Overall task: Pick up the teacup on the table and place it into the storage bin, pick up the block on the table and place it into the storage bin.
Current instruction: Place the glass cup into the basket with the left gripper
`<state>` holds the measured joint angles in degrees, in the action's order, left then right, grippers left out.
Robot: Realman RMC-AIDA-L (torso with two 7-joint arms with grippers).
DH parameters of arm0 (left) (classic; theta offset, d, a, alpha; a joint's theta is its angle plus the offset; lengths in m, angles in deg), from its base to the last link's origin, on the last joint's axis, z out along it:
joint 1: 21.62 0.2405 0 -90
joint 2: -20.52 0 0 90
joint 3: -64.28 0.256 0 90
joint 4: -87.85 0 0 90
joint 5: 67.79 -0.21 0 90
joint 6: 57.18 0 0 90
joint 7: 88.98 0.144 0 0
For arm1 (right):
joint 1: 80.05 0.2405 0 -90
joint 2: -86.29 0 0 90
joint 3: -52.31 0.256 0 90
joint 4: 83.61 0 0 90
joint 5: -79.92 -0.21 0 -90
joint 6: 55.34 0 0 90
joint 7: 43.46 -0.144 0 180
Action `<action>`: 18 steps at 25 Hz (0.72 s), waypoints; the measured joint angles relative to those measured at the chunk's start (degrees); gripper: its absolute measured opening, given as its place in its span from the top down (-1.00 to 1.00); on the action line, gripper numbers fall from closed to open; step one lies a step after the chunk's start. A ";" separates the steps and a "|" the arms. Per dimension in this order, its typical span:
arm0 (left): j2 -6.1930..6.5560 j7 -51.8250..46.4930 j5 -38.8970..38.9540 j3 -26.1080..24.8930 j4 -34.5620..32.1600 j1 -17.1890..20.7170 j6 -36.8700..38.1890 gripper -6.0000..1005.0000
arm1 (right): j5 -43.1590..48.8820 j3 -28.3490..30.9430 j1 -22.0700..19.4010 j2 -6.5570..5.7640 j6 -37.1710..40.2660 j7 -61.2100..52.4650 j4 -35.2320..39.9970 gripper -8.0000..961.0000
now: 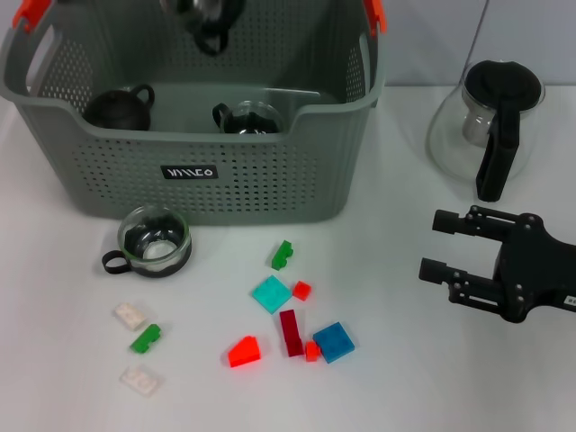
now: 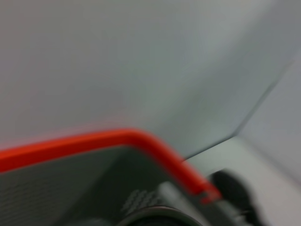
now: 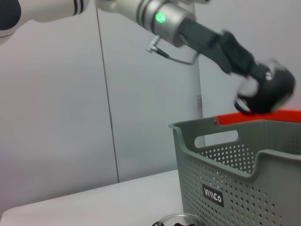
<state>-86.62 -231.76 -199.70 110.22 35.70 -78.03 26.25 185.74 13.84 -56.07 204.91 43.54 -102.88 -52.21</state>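
The grey storage bin (image 1: 207, 171) stands at the back left, and also shows in the right wrist view (image 3: 244, 179). My left gripper (image 1: 205, 20) is above the bin's far side, shut on a dark teacup (image 3: 269, 90). Inside the bin lie a dark teacup (image 1: 119, 108) and a glass teacup (image 1: 247, 119). Another glass teacup (image 1: 155, 241) stands on the table in front of the bin. Several coloured blocks lie nearer, among them a green one (image 1: 283, 256), a teal one (image 1: 271, 294) and a blue one (image 1: 334, 341). My right gripper (image 1: 430, 245) is open and empty at the right, low over the table.
A glass teapot (image 1: 490, 126) with a black handle and lid stands at the back right, beyond my right gripper. The bin's orange handle clip (image 2: 141, 143) shows blurred in the left wrist view. White blocks (image 1: 130, 315) lie at the front left.
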 joint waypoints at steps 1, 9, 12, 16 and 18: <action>-0.43 -1.05 -1.78 2.25 1.01 -0.60 -2.36 0.91 | 0.00 0.01 0.01 0.01 -0.01 0.00 -0.01 -0.41; -3.23 -1.28 -11.29 8.50 10.55 -4.63 -11.89 0.91 | 0.00 -0.01 0.26 0.03 -0.16 0.00 -0.03 -0.41; -4.02 -1.05 -13.05 9.41 12.97 -5.48 -13.55 0.91 | 0.00 -0.03 0.34 0.03 -0.18 0.00 -0.03 -0.41; -4.53 -1.05 -13.64 10.68 15.48 -5.82 -16.34 0.91 | 0.00 -0.03 0.36 0.12 -0.39 0.00 -0.07 -0.41; -4.65 -1.15 -13.74 10.81 16.29 -5.93 -17.43 0.91 | 0.00 -0.05 0.36 0.13 -0.53 0.00 -0.10 -0.41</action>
<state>-91.28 -232.90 -213.43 121.03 51.99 -83.96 8.82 185.74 13.79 -55.70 205.04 43.00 -102.88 -52.31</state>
